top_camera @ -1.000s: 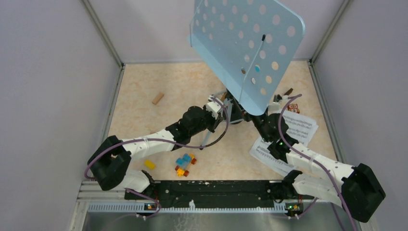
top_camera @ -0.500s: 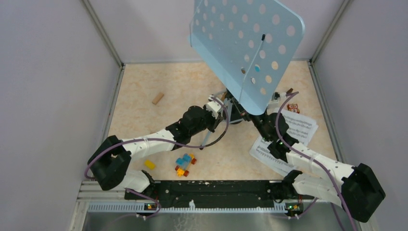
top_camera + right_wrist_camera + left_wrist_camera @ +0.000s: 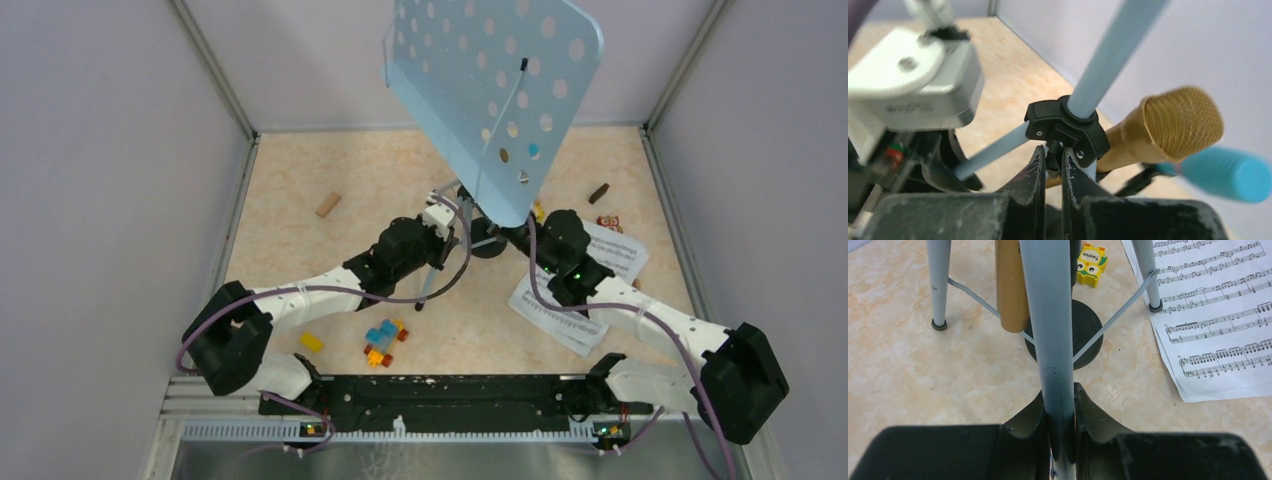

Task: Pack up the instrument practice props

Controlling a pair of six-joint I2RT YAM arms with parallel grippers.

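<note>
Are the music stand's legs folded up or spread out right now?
Spread. Two legs stand wide apart, one foot on the table, one on the sheet music, with thin braces stretched out to them.

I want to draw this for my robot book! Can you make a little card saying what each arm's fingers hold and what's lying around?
Left fingers: shut round a music stand leg
Right fingers: shut on a small part just under the stand's black collar
Beside the collar: gold microphone, blue microphone
On the table: sheet music, owl block, toy bricks
</note>
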